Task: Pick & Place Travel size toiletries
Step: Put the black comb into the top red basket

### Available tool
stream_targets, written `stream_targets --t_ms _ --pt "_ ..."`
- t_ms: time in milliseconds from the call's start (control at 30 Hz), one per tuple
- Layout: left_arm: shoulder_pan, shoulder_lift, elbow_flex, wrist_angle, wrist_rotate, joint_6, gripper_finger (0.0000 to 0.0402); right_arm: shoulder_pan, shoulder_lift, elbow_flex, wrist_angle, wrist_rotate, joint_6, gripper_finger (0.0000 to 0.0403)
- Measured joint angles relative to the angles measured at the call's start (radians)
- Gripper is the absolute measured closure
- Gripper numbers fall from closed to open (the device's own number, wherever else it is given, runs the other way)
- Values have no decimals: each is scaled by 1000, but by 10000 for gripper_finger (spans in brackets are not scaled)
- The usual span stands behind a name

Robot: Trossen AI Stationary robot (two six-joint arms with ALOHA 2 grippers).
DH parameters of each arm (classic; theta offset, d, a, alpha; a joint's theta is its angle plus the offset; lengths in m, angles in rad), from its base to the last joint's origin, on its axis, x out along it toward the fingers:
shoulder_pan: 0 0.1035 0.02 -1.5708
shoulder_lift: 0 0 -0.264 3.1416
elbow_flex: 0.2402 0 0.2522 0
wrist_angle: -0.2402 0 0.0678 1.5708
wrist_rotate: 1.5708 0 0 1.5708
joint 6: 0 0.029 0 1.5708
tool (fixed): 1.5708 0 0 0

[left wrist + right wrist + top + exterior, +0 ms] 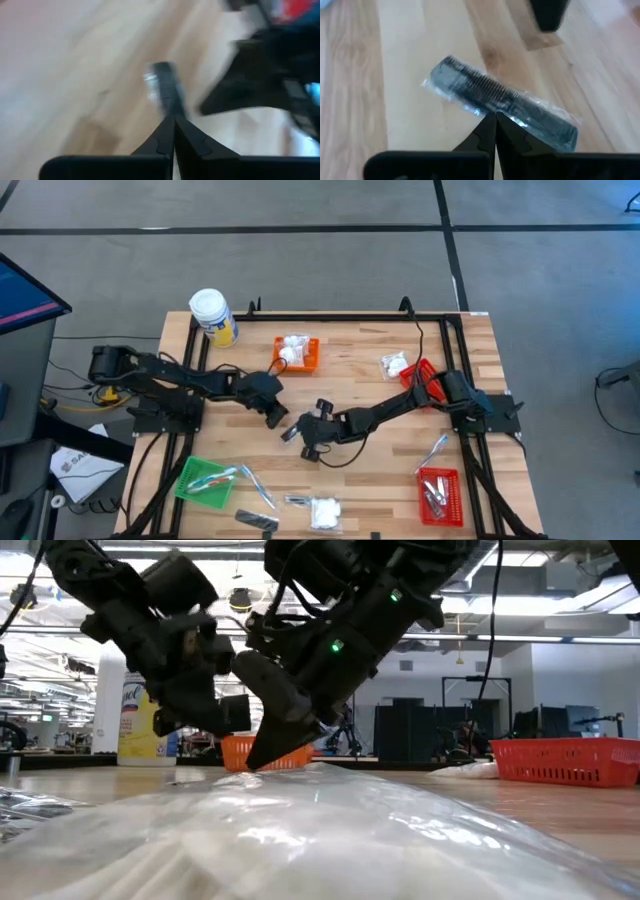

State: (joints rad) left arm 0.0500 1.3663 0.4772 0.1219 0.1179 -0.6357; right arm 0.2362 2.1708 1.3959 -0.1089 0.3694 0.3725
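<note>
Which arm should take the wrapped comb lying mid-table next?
Right, probably. The right tool is shut with its tips at the edge of the wrapped comb; whether it has a grip is unclear. The left tool is also shut, just beside it, with the comb ahead of its tips.

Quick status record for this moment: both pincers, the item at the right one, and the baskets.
right pincer: shut, tips at the edge of the wrapped comb at table centre; a grip is not certain
left pincer: shut, holding nothing, just left of the right one
orange basket: white packets inside
green basket: near left
red basket: near right
</note>
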Motion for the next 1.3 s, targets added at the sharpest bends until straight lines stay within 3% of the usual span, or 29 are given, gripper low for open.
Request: stream_targets --t_ms 100,233,367,467,800,1100,1300 --pt "-52 0 -2 68 -26 7 400 11 -2 -67 85 39 60 402" --pt "-126 -1 -2 106 -188 7 400 32 -30 -155 241 64 134 402" --pt "-183 -1 -2 113 -377 29 400 51 -46 -182 256 106 121 403" --pt "-200 -1 -1 149 -423 29 400 52 -55 -176 269 168 104 403" --pt "-202 71 -15 148 -292 -164 393 42 -50 -178 253 182 125 403" --pt "-215 166 -7 249 -264 -140 310 29 -50 -178 244 180 152 403" --pt "-265 163 19 253 -34 -106 301 30 -39 -178 246 181 152 403"
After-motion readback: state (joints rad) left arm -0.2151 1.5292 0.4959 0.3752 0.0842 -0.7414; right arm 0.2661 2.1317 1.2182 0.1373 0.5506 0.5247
